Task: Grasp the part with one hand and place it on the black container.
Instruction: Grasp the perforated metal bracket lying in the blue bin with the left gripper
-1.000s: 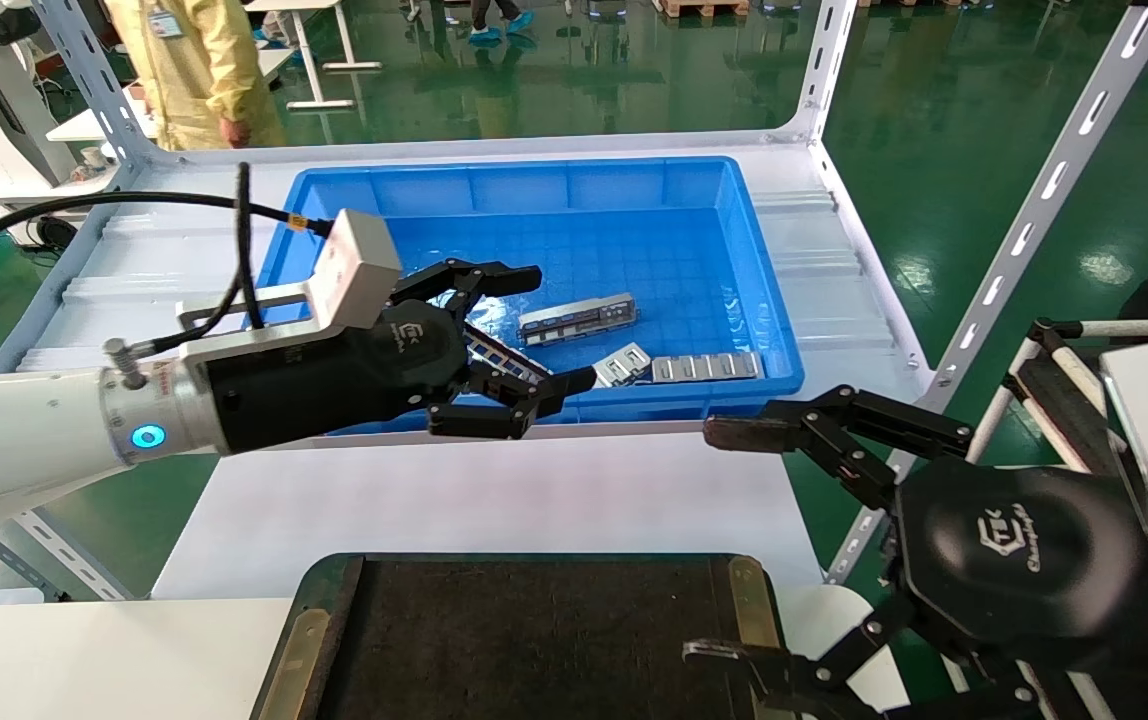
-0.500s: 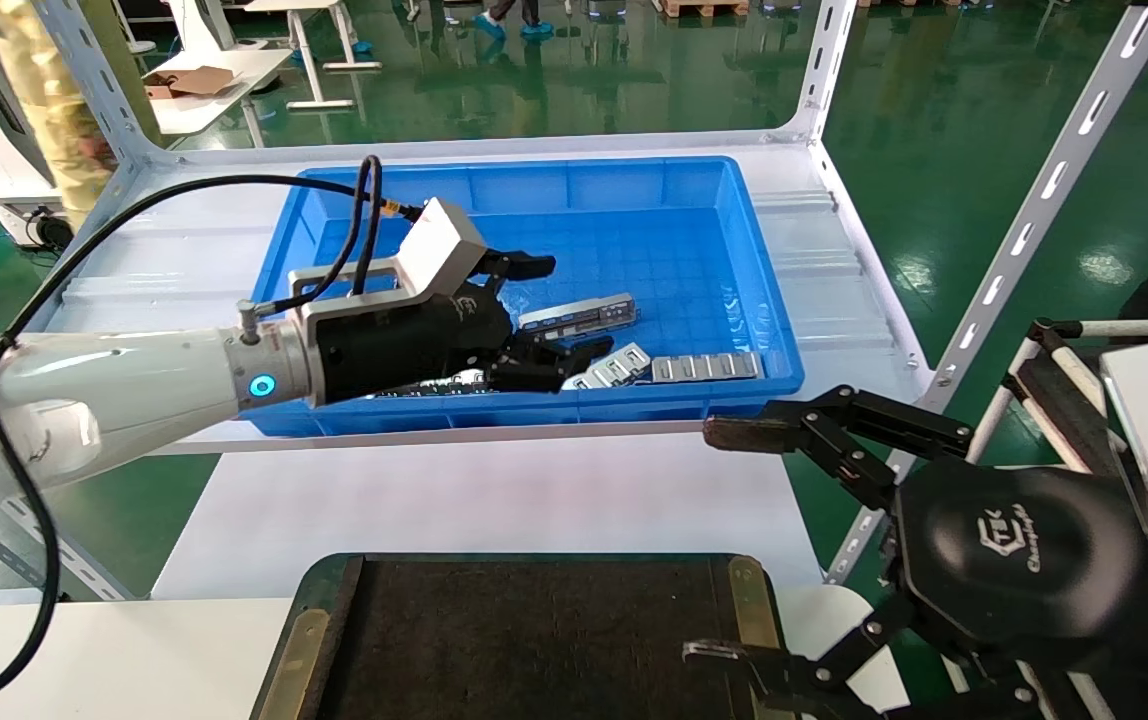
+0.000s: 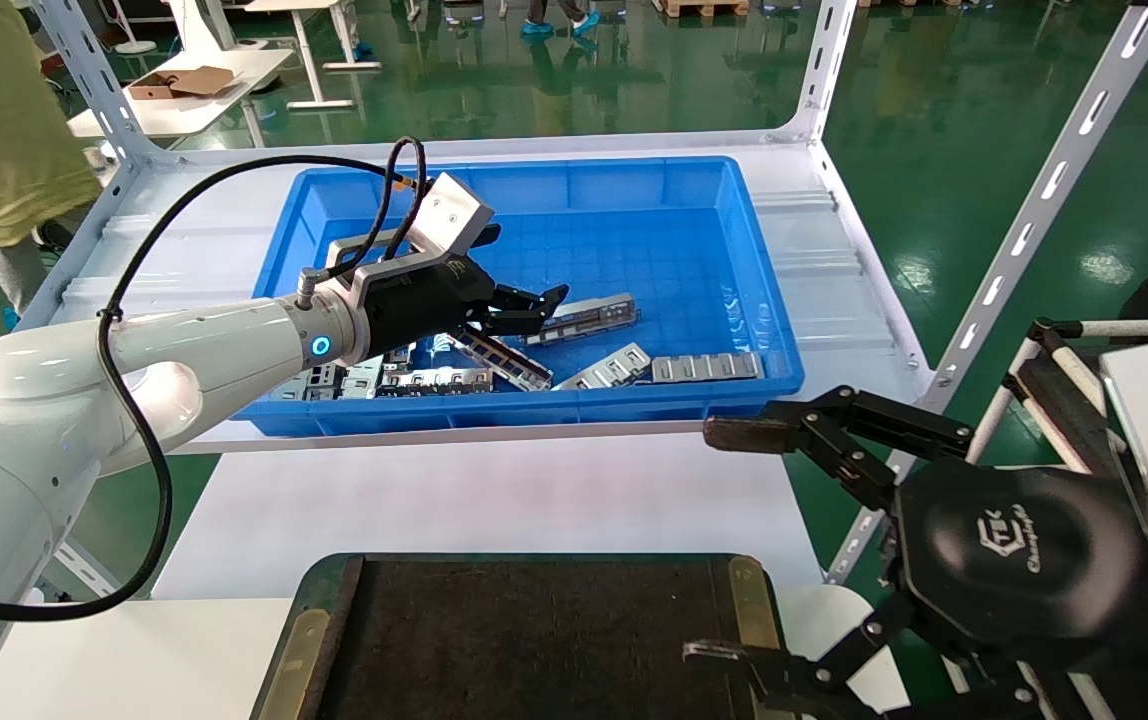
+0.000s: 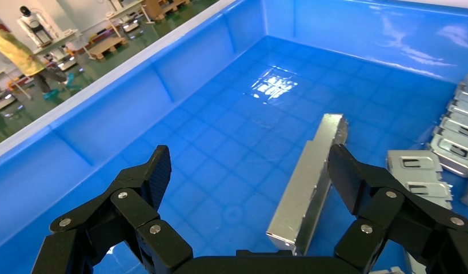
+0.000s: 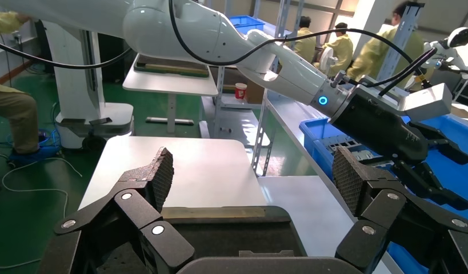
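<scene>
my left tool [image 3: 534, 305], a moment ago higher over the blue bin, is now inside it, fingers spread above and short of the part [image 4: 308, 185], ready to grasp; right tool [image 3: 734, 545] parked open beside the black container [image 3: 534, 630].

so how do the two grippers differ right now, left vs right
The left gripper is reached out inside the blue bin, its open fingers above and short of the part without gripping it; the right gripper hangs outside the bin, beside the black container, with nothing between its fingers. The left points sideways to the right, across the bin, the right sideways towards the left arm. Both are black claws, open.
</scene>
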